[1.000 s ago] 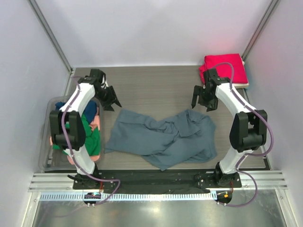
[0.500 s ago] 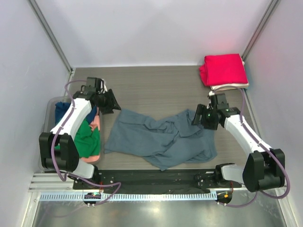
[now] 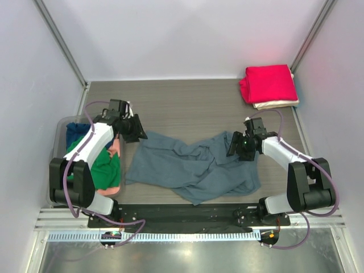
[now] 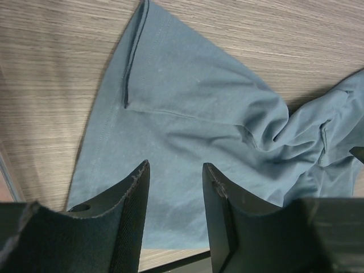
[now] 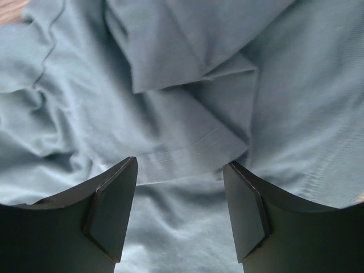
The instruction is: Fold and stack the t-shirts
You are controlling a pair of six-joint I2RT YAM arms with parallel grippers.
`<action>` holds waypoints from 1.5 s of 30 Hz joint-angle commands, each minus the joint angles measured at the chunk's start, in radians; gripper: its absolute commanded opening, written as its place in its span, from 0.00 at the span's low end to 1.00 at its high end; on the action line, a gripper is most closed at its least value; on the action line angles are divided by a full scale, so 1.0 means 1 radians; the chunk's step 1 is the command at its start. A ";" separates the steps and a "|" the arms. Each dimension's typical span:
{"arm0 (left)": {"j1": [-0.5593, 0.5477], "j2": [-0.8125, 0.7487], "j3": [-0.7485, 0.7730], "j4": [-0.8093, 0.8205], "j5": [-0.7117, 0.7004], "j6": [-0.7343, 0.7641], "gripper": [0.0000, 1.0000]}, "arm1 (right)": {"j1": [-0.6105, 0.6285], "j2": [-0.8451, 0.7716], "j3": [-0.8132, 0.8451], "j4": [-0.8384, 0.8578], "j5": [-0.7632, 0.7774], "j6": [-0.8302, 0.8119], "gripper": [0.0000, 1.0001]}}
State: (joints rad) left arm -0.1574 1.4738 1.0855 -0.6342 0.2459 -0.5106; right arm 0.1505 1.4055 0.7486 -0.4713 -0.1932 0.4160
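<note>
Wood-grain desk [image 3: 187, 96], enclosed by pale walls [image 3: 170, 34]. A clear bin [image 3: 56, 187] at the desk's left edge holds a green t-shirt [image 3: 105, 168] with navy and pink cloth.

Left fingers [image 4: 132, 219]: moderately parted, empty, above the left end of the grey-blue t-shirt [image 3: 193, 168].

Right fingers [image 5: 114, 207]: spread wide, empty, over its crumpled right side; contact cannot be told.

That t-shirt lies mid-desk, spread but rumpled. A folded red t-shirt [image 3: 268, 83] sits on a cream t-shirt [image 3: 277, 104] at the far right corner.
</note>
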 commanded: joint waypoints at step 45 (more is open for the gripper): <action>-0.054 0.201 -0.085 0.258 -0.238 -0.170 0.36 | 0.027 0.056 0.055 0.069 0.021 -0.036 0.03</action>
State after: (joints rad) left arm -0.2085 1.6650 0.9627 -0.4149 0.0513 -0.6735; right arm 0.1696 1.4559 0.7872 -0.4374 -0.1486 0.3912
